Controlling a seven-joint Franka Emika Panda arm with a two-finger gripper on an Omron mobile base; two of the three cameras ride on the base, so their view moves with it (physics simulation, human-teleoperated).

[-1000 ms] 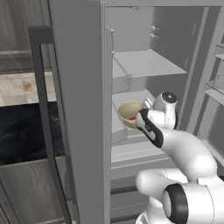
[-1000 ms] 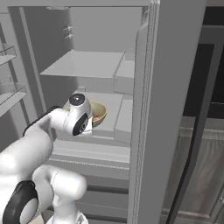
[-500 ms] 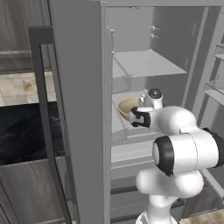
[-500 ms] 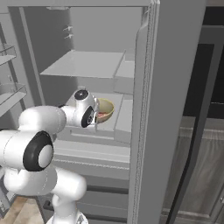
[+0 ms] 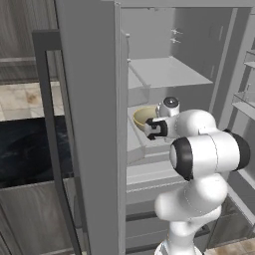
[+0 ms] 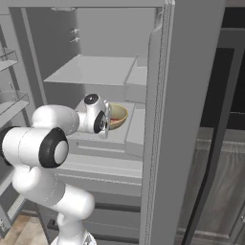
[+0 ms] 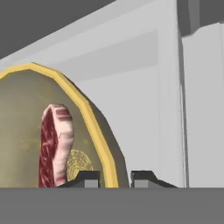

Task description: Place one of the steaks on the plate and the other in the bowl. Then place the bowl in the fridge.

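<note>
Pinching the bowl (image 7: 52,131) rim between nearly closed fingers, the claw (image 7: 114,177) is keeping it level so the steak (image 7: 54,146) stays inside over the fridge (image 5: 94,99) shelf (image 6: 119,136).

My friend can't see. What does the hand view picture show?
A pinkish-red steak with pale marbling lies inside a tan-yellow bowl, seen very close up. The robot's jaws are shut on the bowl's rim at the bottom of the picture, and pale grey fridge walls stand behind it.
</note>
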